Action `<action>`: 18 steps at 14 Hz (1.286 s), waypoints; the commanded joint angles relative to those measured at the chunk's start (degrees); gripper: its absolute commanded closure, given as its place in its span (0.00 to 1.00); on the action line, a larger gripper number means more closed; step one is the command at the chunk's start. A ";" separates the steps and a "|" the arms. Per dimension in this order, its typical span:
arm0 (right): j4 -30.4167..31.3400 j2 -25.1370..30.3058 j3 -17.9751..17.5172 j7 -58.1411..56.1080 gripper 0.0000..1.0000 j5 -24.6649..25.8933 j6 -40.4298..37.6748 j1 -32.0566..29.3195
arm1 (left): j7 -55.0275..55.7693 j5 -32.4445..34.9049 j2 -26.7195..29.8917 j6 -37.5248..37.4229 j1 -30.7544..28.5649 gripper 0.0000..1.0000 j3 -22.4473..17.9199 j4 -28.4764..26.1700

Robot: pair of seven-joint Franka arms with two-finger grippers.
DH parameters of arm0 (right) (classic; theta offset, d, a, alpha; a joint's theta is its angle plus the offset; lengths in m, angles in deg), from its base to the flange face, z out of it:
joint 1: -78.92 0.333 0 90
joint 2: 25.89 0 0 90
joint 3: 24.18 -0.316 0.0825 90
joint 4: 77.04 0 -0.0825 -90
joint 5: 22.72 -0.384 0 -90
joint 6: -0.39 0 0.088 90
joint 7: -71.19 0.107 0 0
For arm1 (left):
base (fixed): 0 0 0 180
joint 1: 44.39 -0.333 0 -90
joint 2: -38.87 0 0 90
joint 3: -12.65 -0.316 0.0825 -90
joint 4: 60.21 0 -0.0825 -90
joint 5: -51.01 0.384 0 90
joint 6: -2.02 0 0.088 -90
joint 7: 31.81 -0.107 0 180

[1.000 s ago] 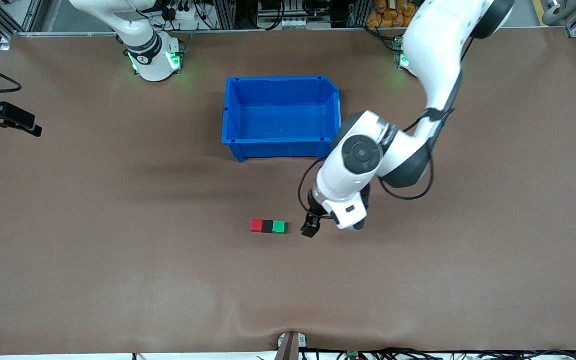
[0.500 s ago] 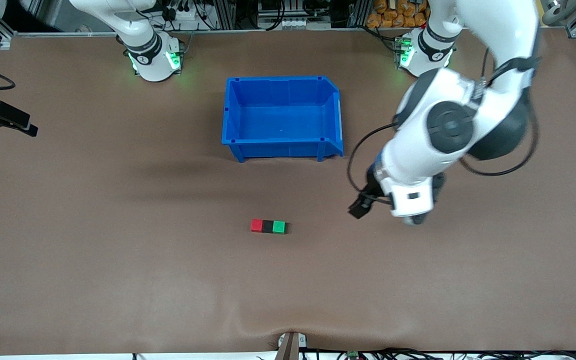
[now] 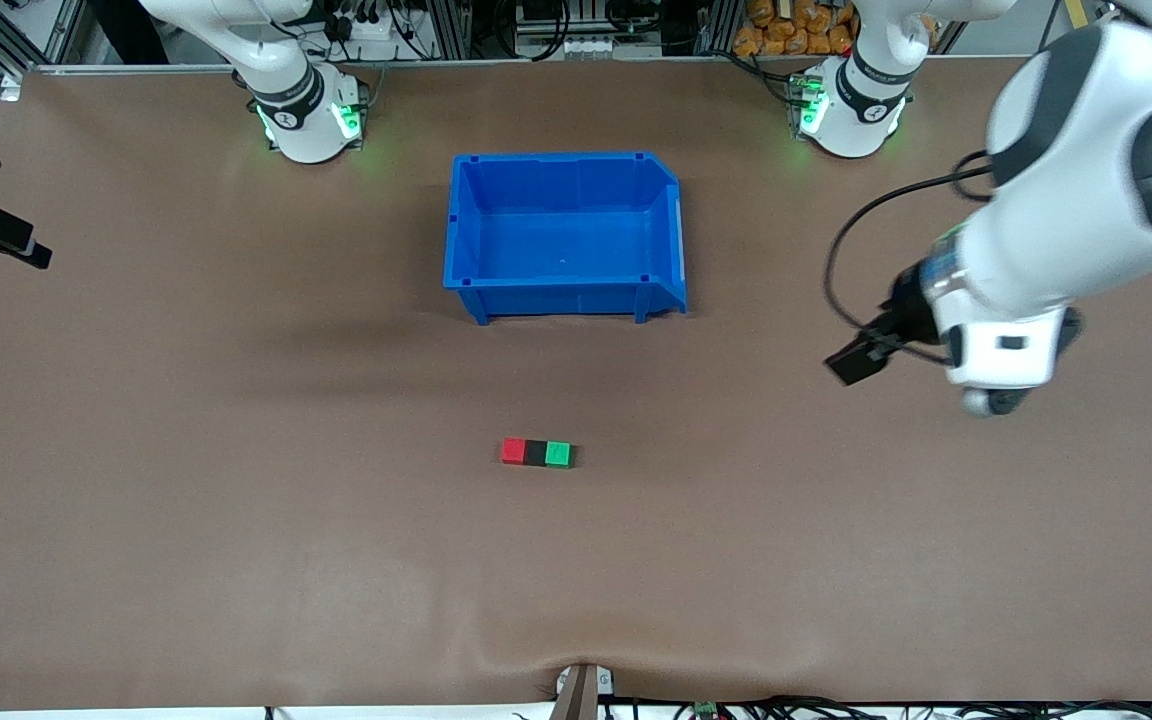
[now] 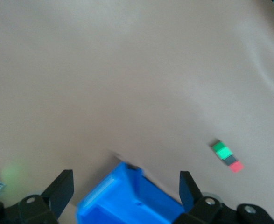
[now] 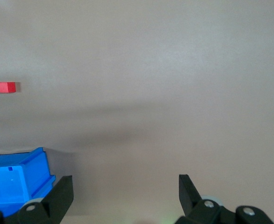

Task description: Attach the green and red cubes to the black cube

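Observation:
The red cube (image 3: 513,451), the black cube (image 3: 535,453) and the green cube (image 3: 558,455) lie in one touching row on the brown table, black in the middle, nearer the front camera than the blue bin. The same row shows as green cube (image 4: 221,150), black cube (image 4: 229,160) and red cube (image 4: 236,166). My left gripper (image 3: 856,362) hangs open and empty over bare table toward the left arm's end, well apart from the row. My right gripper (image 3: 6,245) is open and empty over the table's edge at the right arm's end; its wrist view catches the red cube (image 5: 7,87).
An empty blue bin (image 3: 556,300) stands between the two arm bases, farther from the front camera than the cubes. It also shows between the left fingers as the bin (image 4: 127,200) and at the side as the bin (image 5: 15,179). A bracket (image 3: 581,690) sits at the table's near edge.
The left arm has swung up and away from beside the green cube toward its own end of the table. The right gripper has drifted slightly outward. The cube row has not moved.

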 commanded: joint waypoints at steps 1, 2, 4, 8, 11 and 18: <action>-0.54 0.32 -0.36 0.70 0.00 -0.83 -1.96 -2.22 | -10.97 0.36 6.15 -1.70 -4.63 0.00 0.40 -5.43; -0.54 0.41 -0.36 0.78 0.00 -0.74 -2.84 -2.48 | -15.63 0.45 7.99 -2.14 -6.30 0.00 0.49 -7.45; -0.72 0.41 -0.36 0.70 0.00 -0.56 -3.20 -2.49 | -24.95 0.45 11.51 -2.23 -9.47 0.00 0.31 -11.50; -0.72 0.41 -0.45 0.61 0.00 0.75 -3.28 -2.31 | -37.45 2.98 16.79 -2.23 -12.91 0.00 0.31 -17.21; -0.72 0.41 -0.54 0.61 0.00 0.84 -3.20 -2.05 | -41.95 4.49 19.17 -2.23 -13.35 0.00 0.40 -19.16; -0.72 0.41 -0.72 0.61 0.00 0.67 -4.42 -1.87 | -45.21 4.93 20.32 -2.23 -15.63 0.00 0.31 -19.25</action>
